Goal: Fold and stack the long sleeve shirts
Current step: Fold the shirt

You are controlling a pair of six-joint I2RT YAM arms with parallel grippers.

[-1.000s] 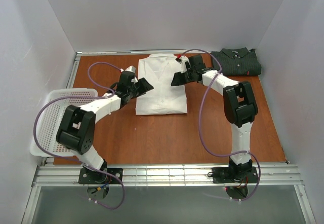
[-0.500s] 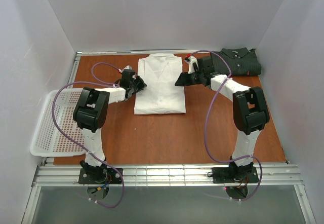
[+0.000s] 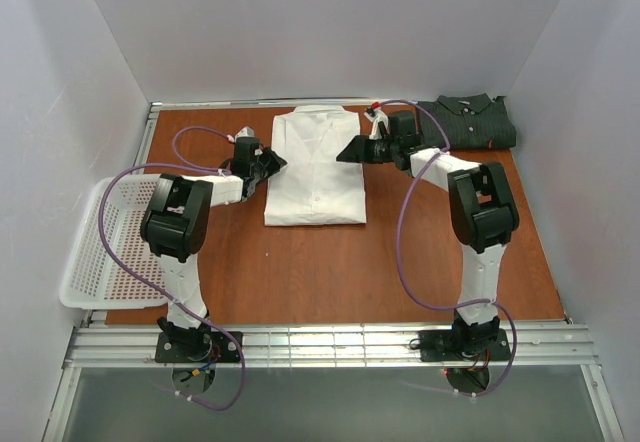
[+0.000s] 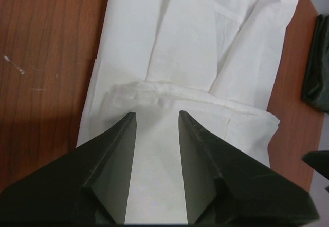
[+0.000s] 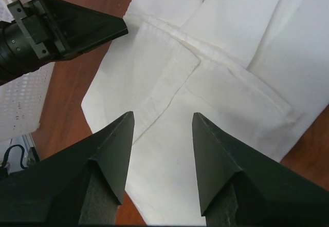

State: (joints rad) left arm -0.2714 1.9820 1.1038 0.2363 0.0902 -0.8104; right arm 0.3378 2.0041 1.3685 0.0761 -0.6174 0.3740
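The white long sleeve shirt lies folded flat in the middle of the table, collar toward the far wall. The dark striped shirt lies folded at the far right, apart from it. My left gripper hovers low at the white shirt's left edge, its jaws a narrow gap apart, with flat white cloth showing between them. My right gripper is over the shirt's right edge, open, with white cloth below its fingers. Neither gripper holds anything. The left gripper faces the right one across the shirt.
A white mesh basket hangs over the table's left edge beside the left arm. White walls close in the back and both sides. Bare brown tabletop stretches in front of the white shirt. Purple cables loop over both arms.
The left arm has drawn its elbow in, and its gripper has narrowed and shifted slightly back along the shirt's left edge. The right gripper moved little. Both shirts lie where they were.
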